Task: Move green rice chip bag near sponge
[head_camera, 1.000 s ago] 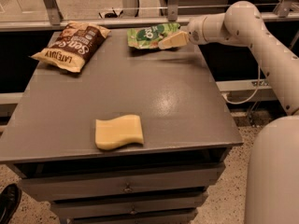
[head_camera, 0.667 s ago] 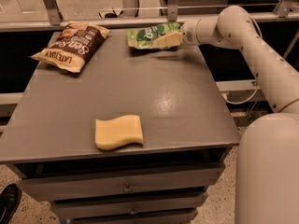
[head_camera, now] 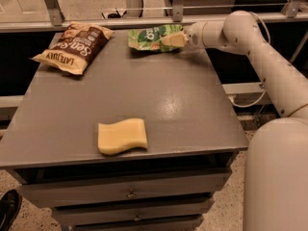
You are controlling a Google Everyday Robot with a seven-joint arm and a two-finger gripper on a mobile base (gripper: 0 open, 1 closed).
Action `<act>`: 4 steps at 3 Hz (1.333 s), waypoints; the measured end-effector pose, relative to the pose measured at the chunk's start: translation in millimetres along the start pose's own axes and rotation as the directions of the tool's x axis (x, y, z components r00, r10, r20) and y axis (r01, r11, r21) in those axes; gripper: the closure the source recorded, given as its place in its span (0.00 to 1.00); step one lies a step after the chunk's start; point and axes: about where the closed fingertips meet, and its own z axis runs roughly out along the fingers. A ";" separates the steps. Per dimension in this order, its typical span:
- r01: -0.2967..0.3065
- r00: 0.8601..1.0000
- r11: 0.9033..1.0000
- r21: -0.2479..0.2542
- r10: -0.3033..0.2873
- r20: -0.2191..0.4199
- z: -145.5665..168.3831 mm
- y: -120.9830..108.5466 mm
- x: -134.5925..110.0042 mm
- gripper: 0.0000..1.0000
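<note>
Hand [head_camera: 174,40] at green rice chip bag [head_camera: 148,38], grip impossible to tell. Was grasp step; next needed lift and carry toward sponge [head_camera: 122,136].

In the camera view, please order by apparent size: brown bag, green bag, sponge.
1. The brown bag, clearly largest.
2-3. The sponge and green bag look alike: the sponge is nearer the camera, and the claw, at the table's far right, covers the bag's end, so unranked.
</note>
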 end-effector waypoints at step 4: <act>0.022 1.000 0.952 -0.304 -0.019 0.015 -139.4 119.1 -4.4 1.00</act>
